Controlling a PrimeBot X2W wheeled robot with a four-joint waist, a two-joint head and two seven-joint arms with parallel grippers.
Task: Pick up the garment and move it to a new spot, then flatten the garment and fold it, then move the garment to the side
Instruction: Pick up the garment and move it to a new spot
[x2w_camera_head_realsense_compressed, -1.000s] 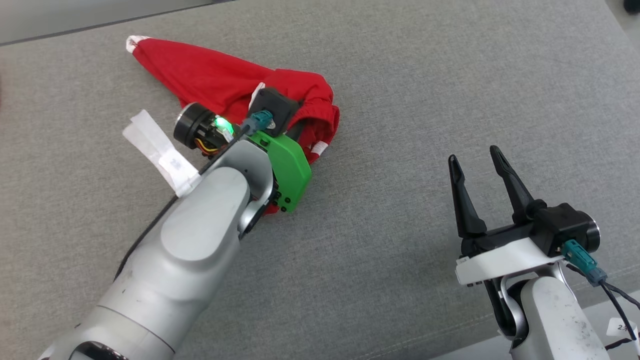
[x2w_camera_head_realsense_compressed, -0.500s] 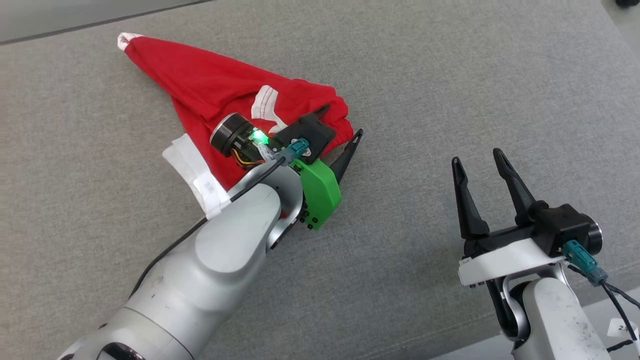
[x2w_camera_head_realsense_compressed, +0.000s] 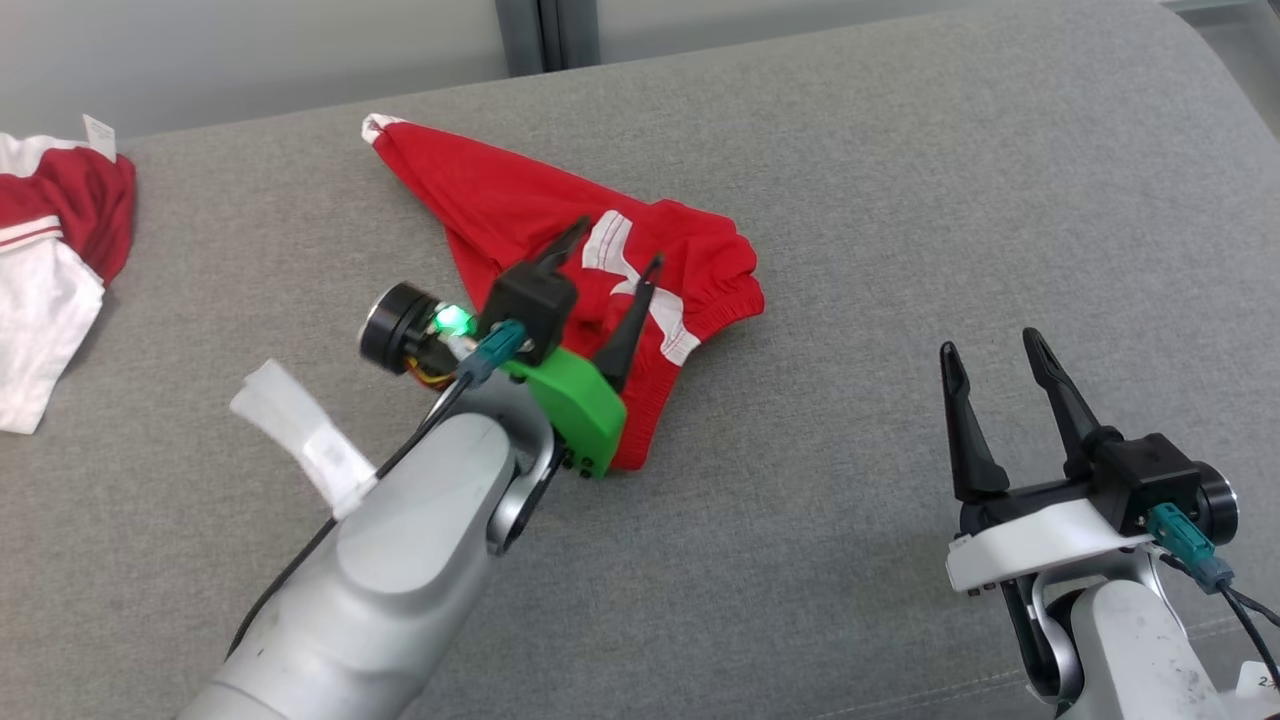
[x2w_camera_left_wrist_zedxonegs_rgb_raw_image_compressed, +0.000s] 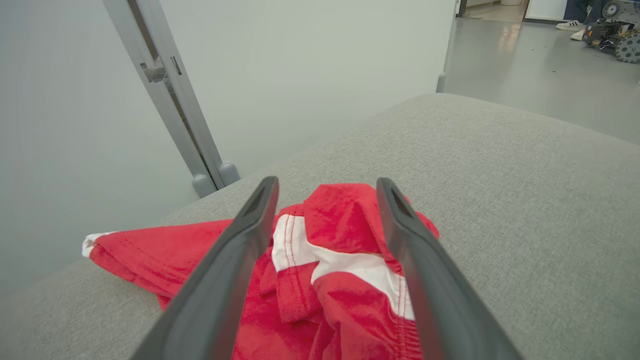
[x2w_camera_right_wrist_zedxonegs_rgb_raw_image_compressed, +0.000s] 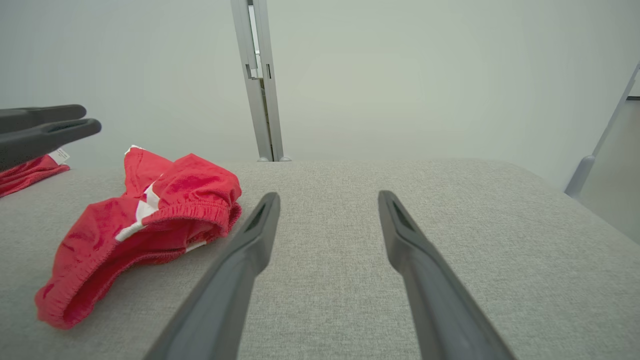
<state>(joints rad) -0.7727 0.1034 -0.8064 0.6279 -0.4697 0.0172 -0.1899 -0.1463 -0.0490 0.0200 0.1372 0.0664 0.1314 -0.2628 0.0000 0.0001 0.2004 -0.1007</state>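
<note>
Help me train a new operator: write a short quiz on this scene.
1. True or false: the left gripper is shut on the red garment.
2. The right gripper hovers over: A the red garment; B bare cushion; C a white towel.
3. What lies at the cushion's left edge in the head view?
Key: 1 false, its jaws are open; 2 B; 3 another red-and-white garment.

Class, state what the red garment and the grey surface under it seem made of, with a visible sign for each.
Red garment: soft matte cloth, perhaps cotton or polyester knit; it crumples, with a gathered elastic hem. Grey surface: matte woven upholstery, likely padded; fine flecked weave, rounded edge.
</note>
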